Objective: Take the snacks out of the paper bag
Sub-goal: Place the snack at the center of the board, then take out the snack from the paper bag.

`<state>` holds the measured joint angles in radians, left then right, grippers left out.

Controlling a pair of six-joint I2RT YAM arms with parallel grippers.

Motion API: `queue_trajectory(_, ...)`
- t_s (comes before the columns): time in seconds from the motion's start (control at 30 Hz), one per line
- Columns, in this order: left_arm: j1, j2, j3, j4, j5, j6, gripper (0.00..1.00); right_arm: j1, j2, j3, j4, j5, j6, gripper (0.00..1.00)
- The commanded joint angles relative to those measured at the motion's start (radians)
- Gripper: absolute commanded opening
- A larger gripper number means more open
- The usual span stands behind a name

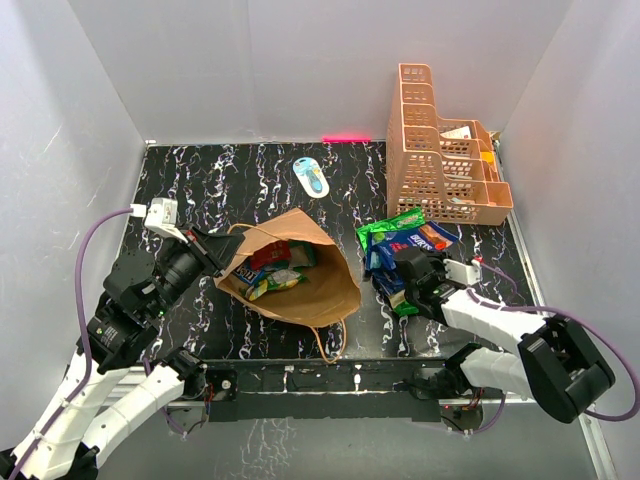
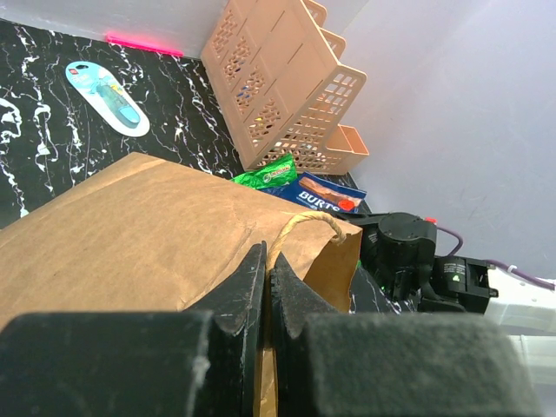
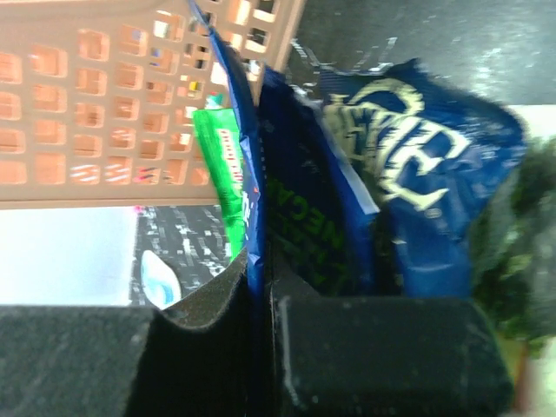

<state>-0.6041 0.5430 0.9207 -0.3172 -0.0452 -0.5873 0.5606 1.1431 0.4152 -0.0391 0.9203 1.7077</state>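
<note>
The brown paper bag lies on its side in the middle of the table with its mouth toward the front. Inside the mouth lie several snack packets, red, green-white and blue. My left gripper is shut on the bag's twisted handle, with the cord pinched between the jaws. My right gripper is shut on the edge of a blue packet just right of the bag. A green packet and another blue packet lie next to it on the table.
An orange lattice basket stands at the back right, close behind the taken-out packets. A small blue-white oval object lies at the back centre. White walls close the table on three sides.
</note>
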Motion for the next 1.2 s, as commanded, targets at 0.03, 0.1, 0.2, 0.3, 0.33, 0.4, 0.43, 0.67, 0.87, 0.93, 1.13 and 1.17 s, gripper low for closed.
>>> queue_trajectory(0.03, 0.001, -0.004, 0.029, 0.014, -0.002, 0.005, 0.00, -0.014, 0.020, -0.045, -0.029, -0.025, -0.007, 0.11)
queue_trajectory(0.1, 0.001, -0.005, 0.030, 0.012, -0.005, 0.006, 0.00, -0.014, 0.009, -0.054, -0.044, -0.027, -0.025, 0.17)
queue_trajectory(0.2, 0.001, -0.003, 0.032, 0.014, -0.007, 0.007, 0.00, -0.016, -0.038, -0.056, -0.066, -0.033, -0.109, 0.29)
queue_trajectory(0.3, 0.000, 0.002, 0.030, 0.020, -0.003, 0.006, 0.00, -0.018, -0.113, -0.057, -0.115, -0.046, -0.191, 0.44)
queue_trajectory(0.33, 0.001, 0.005, 0.030, 0.022, 0.000, 0.006, 0.00, -0.019, -0.155, -0.054, -0.151, -0.056, -0.207, 0.49)
queue_trajectory(0.4, 0.001, 0.008, 0.029, 0.027, 0.006, 0.005, 0.00, -0.021, -0.233, -0.035, -0.259, -0.087, -0.233, 0.58)
queue_trajectory(0.43, 0.000, 0.010, 0.028, 0.028, 0.006, 0.006, 0.00, -0.021, -0.277, -0.022, -0.324, -0.108, -0.232, 0.62)
queue_trajectory(0.67, 0.001, 0.018, -0.002, 0.099, 0.067, 0.036, 0.00, -0.021, -0.636, 0.090, -0.687, -0.246, -0.346, 0.68)
queue_trajectory(0.87, 0.001, 0.021, -0.027, 0.146, 0.223, 0.073, 0.00, -0.021, -0.822, 0.119, -0.325, -0.475, -1.150, 0.71)
queue_trajectory(0.93, 0.001, 0.012, -0.045, 0.152, 0.277, 0.069, 0.00, -0.021, -0.797, 0.136, -0.253, -0.684, -1.368, 0.72)
queue_trajectory(1.13, 0.001, -0.025, -0.118, 0.150, 0.383, -0.012, 0.00, -0.019, -0.598, 0.214, -0.117, -1.232, -1.552, 0.73)
queue_trajectory(1.17, 0.001, -0.033, -0.132, 0.147, 0.393, -0.030, 0.00, -0.019, -0.569, 0.222, -0.076, -1.308, -1.541, 0.73)
